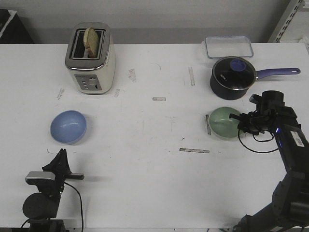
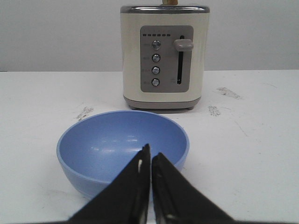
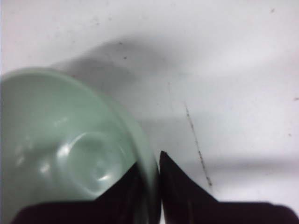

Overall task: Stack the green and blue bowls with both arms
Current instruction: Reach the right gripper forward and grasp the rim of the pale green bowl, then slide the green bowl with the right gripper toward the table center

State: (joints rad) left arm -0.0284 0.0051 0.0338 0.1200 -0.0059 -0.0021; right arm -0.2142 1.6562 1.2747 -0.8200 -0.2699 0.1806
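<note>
The pale blue bowl (image 1: pixel 68 126) (image 2: pixel 122 149) stands upright on the white table at the left. Just short of its near side, my left gripper (image 1: pixel 61 152) (image 2: pixel 150 152) points at it, shut with nothing between the fingers and apart from the bowl. At the right is the mint green bowl (image 1: pixel 222 121) (image 3: pixel 65 144), tilted, with a shadow on the table beside it. My right gripper (image 1: pixel 236 122) (image 3: pixel 150 162) is shut on its rim, one finger inside the bowl and one outside.
A cream toaster (image 1: pixel 91 60) (image 2: pixel 164 56) holding a bread slice stands behind the blue bowl. A dark blue saucepan (image 1: pixel 232 77) with a glass lid sits just behind the green bowl, its handle pointing right. A clear lidded container (image 1: pixel 228 47) lies at the back right.
</note>
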